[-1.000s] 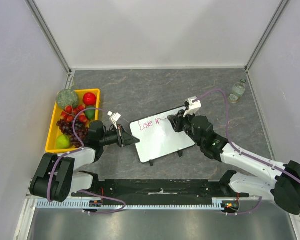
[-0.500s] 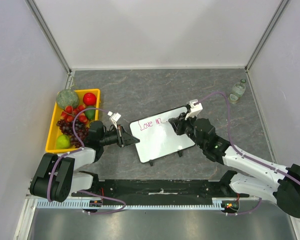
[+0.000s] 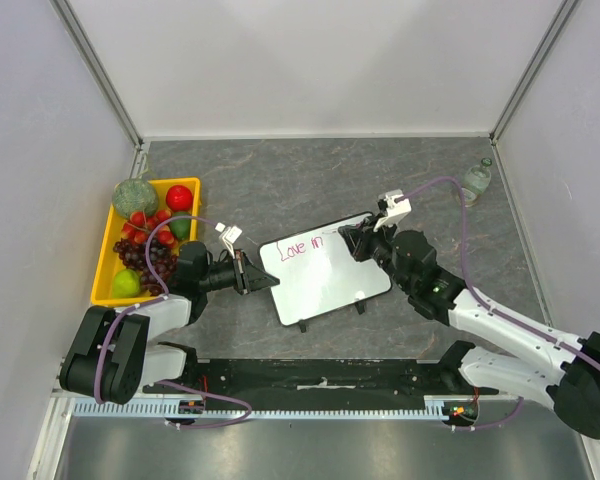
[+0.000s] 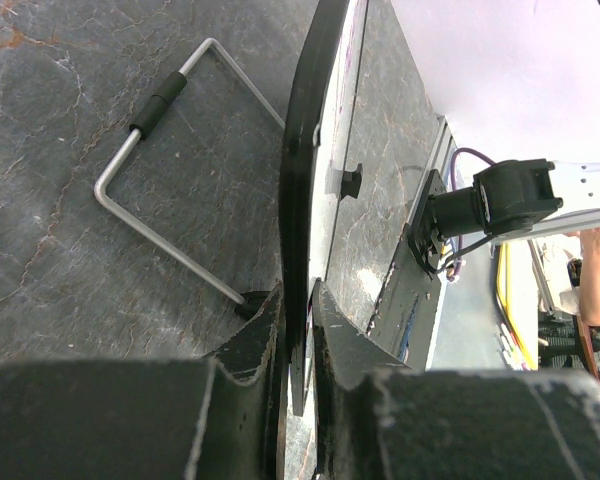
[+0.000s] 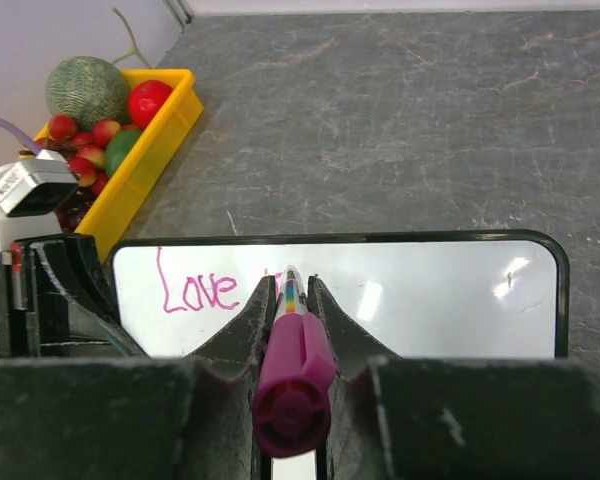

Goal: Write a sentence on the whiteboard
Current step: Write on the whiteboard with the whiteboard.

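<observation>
The fingers of the left gripper are drawn almost together on the left edge of the whiteboard, with its thin black frame pinched between them. In the left wrist view a bent wire stand shows just beside that edge. The fingers of the right gripper stand only a narrow gap apart and grip a magenta marker. Its barrel runs along the gap and its tip points at the far part of the board, just right of the written word; whether the tip presses on the surface I cannot tell. The whiteboard sits on the dark grey table between the two arms, turned so that its right end lies farther away than its left. Of the sentence, a pink "Love" and a few strokes after it stand along the far left of the board. To the left, near the left arm, a yellow tray holds fruit. A small bottle stands at the far right of the table, well apart from the board.
</observation>
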